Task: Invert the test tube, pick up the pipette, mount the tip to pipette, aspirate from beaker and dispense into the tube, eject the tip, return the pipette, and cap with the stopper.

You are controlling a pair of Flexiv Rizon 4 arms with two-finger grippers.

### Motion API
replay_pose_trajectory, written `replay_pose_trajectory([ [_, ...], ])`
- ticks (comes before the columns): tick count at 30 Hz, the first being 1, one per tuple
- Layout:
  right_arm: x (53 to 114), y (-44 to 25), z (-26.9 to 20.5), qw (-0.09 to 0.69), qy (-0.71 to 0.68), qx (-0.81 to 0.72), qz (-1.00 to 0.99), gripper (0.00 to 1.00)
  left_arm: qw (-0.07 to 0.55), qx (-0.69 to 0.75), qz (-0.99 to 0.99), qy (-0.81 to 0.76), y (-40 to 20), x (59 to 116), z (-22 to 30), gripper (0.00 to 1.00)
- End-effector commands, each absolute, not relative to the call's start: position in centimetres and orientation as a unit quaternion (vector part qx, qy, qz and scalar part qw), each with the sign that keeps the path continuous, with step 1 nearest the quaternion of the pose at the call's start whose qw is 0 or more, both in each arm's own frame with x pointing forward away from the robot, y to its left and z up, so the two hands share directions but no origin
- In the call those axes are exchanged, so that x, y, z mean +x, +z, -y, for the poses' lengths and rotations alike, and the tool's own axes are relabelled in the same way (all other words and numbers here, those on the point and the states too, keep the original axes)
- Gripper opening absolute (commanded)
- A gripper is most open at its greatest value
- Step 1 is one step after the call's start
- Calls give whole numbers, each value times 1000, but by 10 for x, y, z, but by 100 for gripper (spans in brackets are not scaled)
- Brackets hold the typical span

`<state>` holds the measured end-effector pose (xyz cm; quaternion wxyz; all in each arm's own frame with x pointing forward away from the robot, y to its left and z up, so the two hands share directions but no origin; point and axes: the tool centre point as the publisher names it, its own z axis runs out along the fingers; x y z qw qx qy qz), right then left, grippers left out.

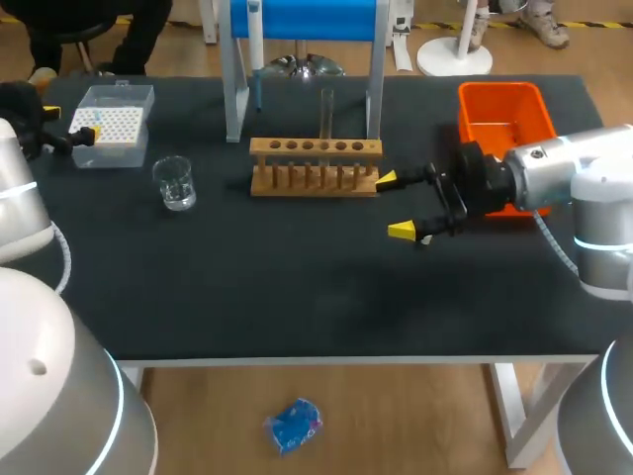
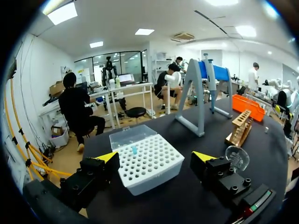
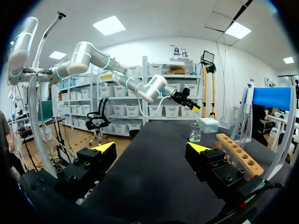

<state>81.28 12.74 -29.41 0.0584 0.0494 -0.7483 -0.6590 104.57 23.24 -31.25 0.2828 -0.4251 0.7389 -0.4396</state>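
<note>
The upper edge cuts off the pipette [image 1: 255, 45] and stand [image 1: 307, 18]. The left arm [image 1: 40, 396] runs out of the lower left corner. The right arm [image 1: 564, 173] hides the bin's [image 1: 499, 109] lower part. The tube [image 1: 326, 107] is faint glass. A speck [image 2: 266, 129] past the rack [image 2: 239, 127] is too small to name.

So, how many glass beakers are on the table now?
1. The beaker stands left of the wooden rack, near the tip box. None seems hidden.
</note>
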Motion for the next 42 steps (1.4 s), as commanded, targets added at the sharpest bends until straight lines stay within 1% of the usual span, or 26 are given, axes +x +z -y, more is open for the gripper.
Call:
replay_pose_trajectory([
  [1, 812, -295, -128, 58, -659, 49, 748, 100, 255, -431, -759, -415, -319, 1066, -234, 100],
  [5, 812, -295, -128, 58, -659, 49, 748, 100, 255, -429, -762, -413, -324, 1077, -233, 100],
  [7, 812, -295, -128, 58, -659, 49, 748, 100, 254, -429, -763, -412, -327, 1082, -233, 96],
  [9, 812, -295, -128, 58, -659, 49, 748, 100, 255, -431, -763, -409, -331, 1087, -234, 94],
  [15, 812, -295, -128, 58, -659, 49, 748, 100, 257, -435, -762, -406, -338, 1098, -236, 84],
  [21, 812, -295, -128, 58, -659, 49, 748, 100, 258, -437, -760, -406, -344, 1109, -236, 80],
  [24, 812, -295, -128, 58, -659, 49, 748, 100, 256, -439, -759, -405, -346, 1112, -237, 72],
  [26, 812, -295, -128, 58, -659, 49, 748, 100, 256, -441, -759, -406, -348, 1114, -238, 71],
  [28, 812, -295, -128, 58, -659, 49, 748, 100, 255, -442, -758, -406, -349, 1116, -238, 67],
  [30, 812, -295, -128, 58, -659, 49, 748, 100, 254, -443, -757, -406, -350, 1117, -238, 60],
  [31, 812, -295, -128, 58, -659, 49, 748, 100, 254, -444, -757, -406, -351, 1117, -238, 59],
  [34, 812, -295, -128, 58, -659, 49, 748, 100, 254, -445, -756, -407, -353, 1120, -238, 51],
  [37, 812, -295, -128, 58, -659, 49, 748, 100, 254, -445, -756, -407, -355, 1122, -238, 48],
  [42, 812, -295, -128, 58, -659, 49, 748, 100, 251, -446, -756, -407, -357, 1126, -238, 46],
])
